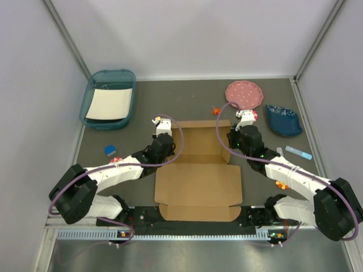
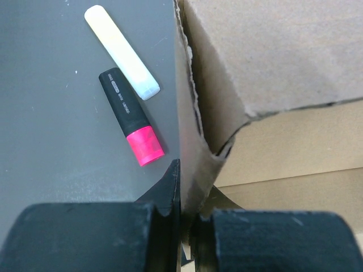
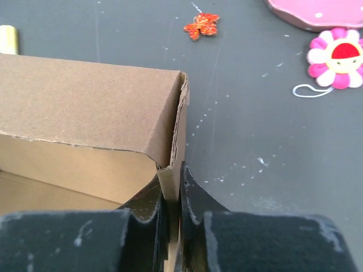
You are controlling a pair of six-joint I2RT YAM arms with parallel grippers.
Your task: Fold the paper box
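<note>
The brown cardboard paper box lies in the middle of the table, its lid panel flat toward the near edge and its far walls standing up. My left gripper is shut on the box's left side wall. My right gripper is shut on the right side wall. In both wrist views the black fingers pinch the upright wall at its far end, next to the far corner. The box's back wall stands upright between the two corners.
A teal tray with white paper sits far left. A pink plate, a blue dish and a flower toy lie far right. A pink-tipped black marker and a white marker lie left of the box.
</note>
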